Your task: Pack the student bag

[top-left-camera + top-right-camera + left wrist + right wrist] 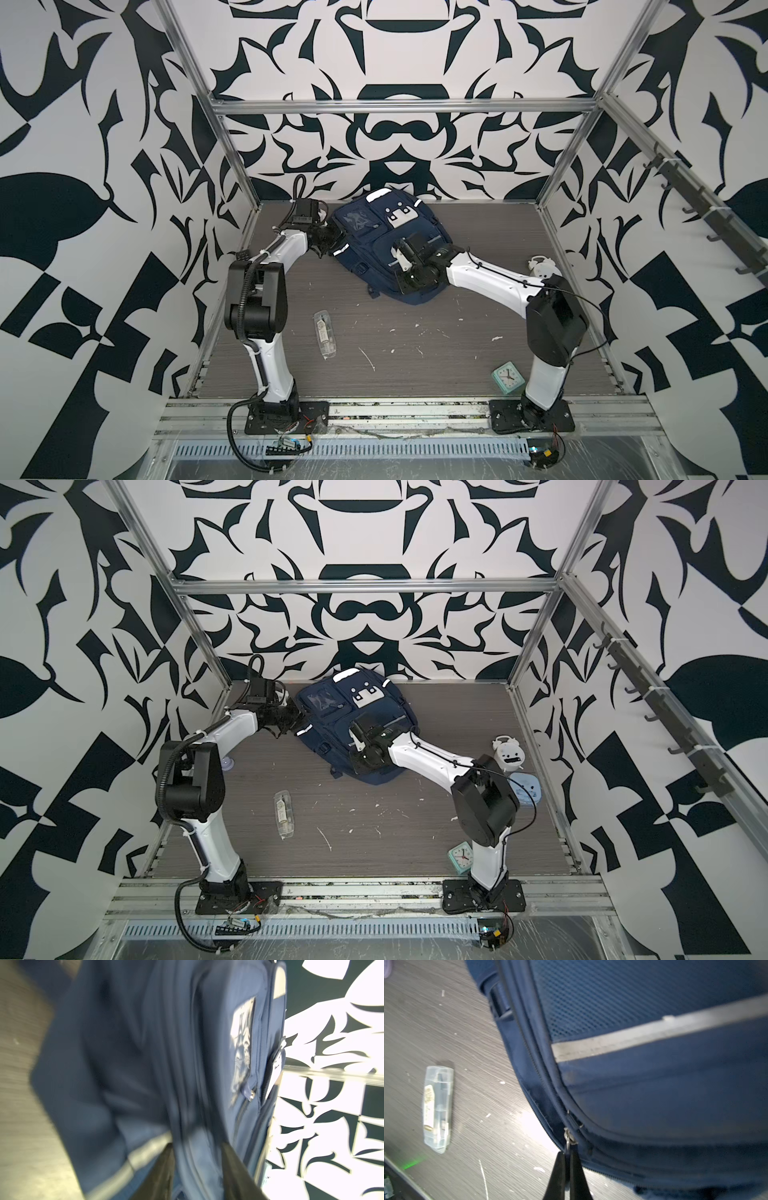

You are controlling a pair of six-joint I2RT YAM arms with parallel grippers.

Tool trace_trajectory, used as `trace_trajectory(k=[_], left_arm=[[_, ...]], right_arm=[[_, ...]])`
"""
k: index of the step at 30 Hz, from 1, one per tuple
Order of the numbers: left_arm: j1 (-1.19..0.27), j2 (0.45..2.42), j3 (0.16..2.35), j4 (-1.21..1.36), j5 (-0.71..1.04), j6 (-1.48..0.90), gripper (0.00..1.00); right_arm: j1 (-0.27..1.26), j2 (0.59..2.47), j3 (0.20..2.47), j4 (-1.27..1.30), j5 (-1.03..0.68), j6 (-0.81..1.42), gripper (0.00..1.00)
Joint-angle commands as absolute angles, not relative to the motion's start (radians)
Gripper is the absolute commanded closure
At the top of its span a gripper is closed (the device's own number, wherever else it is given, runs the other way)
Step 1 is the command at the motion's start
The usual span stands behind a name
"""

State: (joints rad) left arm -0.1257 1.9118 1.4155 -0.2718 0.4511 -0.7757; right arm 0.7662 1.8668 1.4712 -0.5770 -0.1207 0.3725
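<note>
The student bag (pixel 374 249) lies flat at the far end of the table (pixel 415 353), a little left of centre, with its top end up by the back wall (pixel 399 137) in both top views. From my seat the open room is all on the near side. Bare tabletop runs from the bag's lower edge to the front rail, broken only by a clear plastic case (pixel 325 334) left of middle and a mint alarm clock (pixel 508 376) just beside the base of the right arm (pixel 544 374). A white gadget (pixel 542 269) sits near the table's right edge, apart from the bag. The left arm (pixel 286 245) is folded with its elbow high and its forearm reaching in to the bag's left edge. I see the left gripper (pixel 199 1167) with its jaws apart and a piped seam of the bag running between them, though the blur keeps me from telling whether they touch it. The right arm stretches across from the right, wrist over the bag's lower half, and the right gripper (pixel 566 1154) is pinched together on the zipper pull (pixel 567 1139) at the bag's rim.
</note>
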Motion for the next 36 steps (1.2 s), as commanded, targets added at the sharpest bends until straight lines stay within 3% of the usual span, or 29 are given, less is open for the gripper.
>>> trace_trajectory(k=[1,12,23,36], left_arm=[[-0.138,1.847,1.356,-0.311,0.472,-0.756,0.51],[-0.211,1.624,1.063,-0.29,0.48,-0.749,0.5],[-0.284,1.699,1.065,-0.216,0.486,-0.78,0.54],[-0.276,1.734,1.119,-0.218,0.477,-0.77,1.0]], right_arm=[[0.789,1.87,1.555,-0.536,-0.177,0.4,1.0],[0.805,1.928,1.623,-0.512,-0.245,0.407,1.0],[0.816,1.947,1.679,-0.517,-0.277,0.411,1.0],[0.817,1.924,1.66,-0.556,-0.255,0.388,1.0]])
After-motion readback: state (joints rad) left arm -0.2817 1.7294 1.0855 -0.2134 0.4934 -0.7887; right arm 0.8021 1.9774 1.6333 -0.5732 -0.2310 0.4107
